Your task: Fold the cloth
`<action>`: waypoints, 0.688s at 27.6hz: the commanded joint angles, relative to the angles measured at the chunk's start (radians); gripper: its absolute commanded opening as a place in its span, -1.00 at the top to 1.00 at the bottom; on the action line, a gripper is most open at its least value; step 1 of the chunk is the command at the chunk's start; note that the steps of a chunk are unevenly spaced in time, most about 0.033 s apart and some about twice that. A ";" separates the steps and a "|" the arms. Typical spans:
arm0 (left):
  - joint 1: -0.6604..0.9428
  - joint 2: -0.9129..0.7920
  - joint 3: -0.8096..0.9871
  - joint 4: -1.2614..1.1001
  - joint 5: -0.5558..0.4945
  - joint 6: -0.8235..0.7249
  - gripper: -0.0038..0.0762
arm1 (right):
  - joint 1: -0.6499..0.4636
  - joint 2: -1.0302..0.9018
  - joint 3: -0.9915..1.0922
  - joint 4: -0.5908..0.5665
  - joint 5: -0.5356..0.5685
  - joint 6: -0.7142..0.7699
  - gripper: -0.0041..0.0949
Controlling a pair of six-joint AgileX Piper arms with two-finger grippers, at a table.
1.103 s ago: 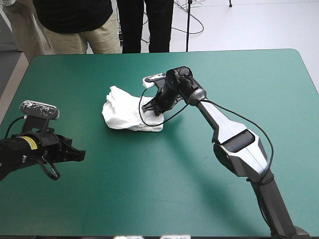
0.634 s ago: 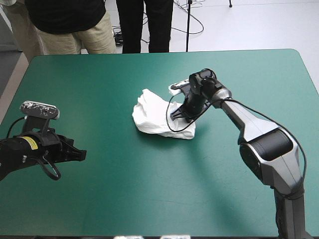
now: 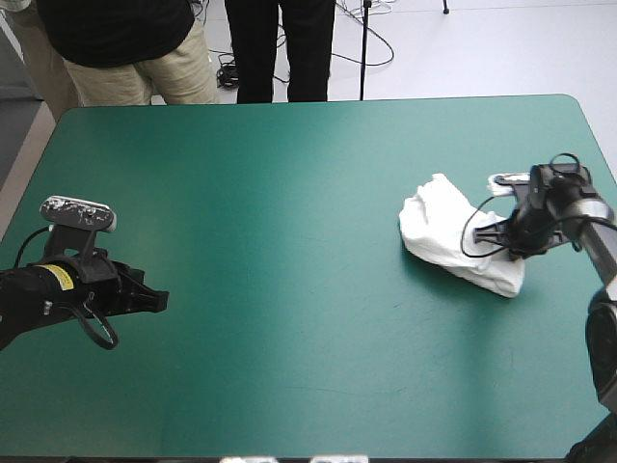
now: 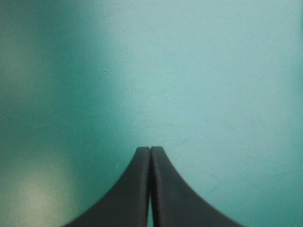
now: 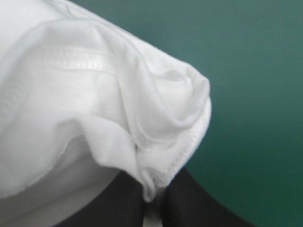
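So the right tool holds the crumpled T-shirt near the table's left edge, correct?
No. The right tool does hold the crumpled T-shirt, but near the right edge of the table, not the left; the high view shows it.

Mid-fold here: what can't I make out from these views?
- Fingertips of right gripper: in the right wrist view the T-shirt drapes over them; in the high view they are too small.
- Sleeves and collar: in both views, crumpled folds hide them.
- T-shirt's outline: right wrist view, cut off by the edge.
- Left wrist view: only cover, no T-shirt.
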 commanded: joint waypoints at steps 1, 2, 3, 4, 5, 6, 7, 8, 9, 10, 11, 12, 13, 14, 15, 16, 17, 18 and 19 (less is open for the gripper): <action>0.000 -0.008 -0.026 -0.018 -0.027 -0.013 0.93 | -0.140 -0.134 0.069 -0.032 -0.075 0.022 0.95; 0.000 -0.008 -0.026 -0.018 -0.031 -0.013 0.93 | -0.168 -0.147 0.088 -0.032 -0.085 0.030 0.95; 0.000 -0.008 -0.026 -0.018 -0.036 -0.013 0.93 | -0.200 -0.164 0.106 -0.044 -0.099 0.046 0.95; 0.000 -0.008 -0.026 -0.018 -0.045 -0.013 0.93 | -0.229 -0.179 0.123 -0.062 -0.111 0.066 0.95; 0.000 -0.008 -0.026 -0.018 -0.052 -0.013 0.93 | -0.255 -0.192 0.135 -0.083 -0.118 0.079 0.95; 0.000 -0.008 -0.026 -0.018 -0.061 -0.013 0.93 | -0.279 -0.202 0.149 -0.111 -0.120 0.106 0.95; 0.000 -0.008 -0.026 -0.018 -0.066 -0.013 0.93 | -0.301 -0.209 0.159 -0.134 -0.122 0.130 0.95; 0.000 -0.008 -0.026 -0.018 -0.075 -0.013 0.93 | -0.325 -0.217 0.165 -0.141 -0.122 0.147 0.95; 0.000 -0.008 -0.026 -0.018 -0.083 -0.013 0.93 | -0.347 -0.221 0.168 -0.132 -0.122 0.147 0.95; 0.000 -0.008 -0.026 -0.018 -0.088 -0.013 0.93 | -0.352 -0.221 0.168 -0.127 -0.122 0.147 0.95; 0.000 -0.008 -0.026 -0.018 -0.092 -0.013 0.93 | -0.355 -0.221 0.168 -0.124 -0.122 0.147 0.95; 0.000 -0.008 -0.026 -0.018 -0.095 -0.013 0.93 | -0.355 -0.221 0.168 -0.124 -0.122 0.147 0.95; 0.000 -0.008 -0.026 -0.018 -0.100 -0.013 0.93 | -0.355 -0.221 0.168 -0.122 -0.122 0.147 0.95; 0.000 -0.008 -0.026 -0.018 -0.102 -0.011 0.93 | -0.355 -0.221 0.168 -0.117 -0.122 0.146 0.95; 0.000 -0.008 -0.026 -0.018 -0.104 -0.006 0.93 | -0.355 -0.221 0.168 -0.117 -0.118 0.146 0.95; 0.000 -0.008 -0.026 -0.018 -0.104 -0.006 0.93 | -0.355 -0.221 0.168 -0.117 -0.105 0.146 0.95; 0.000 -0.008 -0.026 -0.018 -0.104 -0.006 0.93 | -0.355 -0.219 0.168 -0.117 -0.099 0.133 0.92; 0.000 -0.008 -0.026 -0.018 -0.106 0.000 0.93 | -0.355 -0.216 0.168 -0.117 -0.092 0.119 0.89; 0.000 -0.008 -0.026 -0.016 -0.106 -0.006 0.93 | -0.355 -0.215 0.168 -0.117 -0.090 0.111 0.80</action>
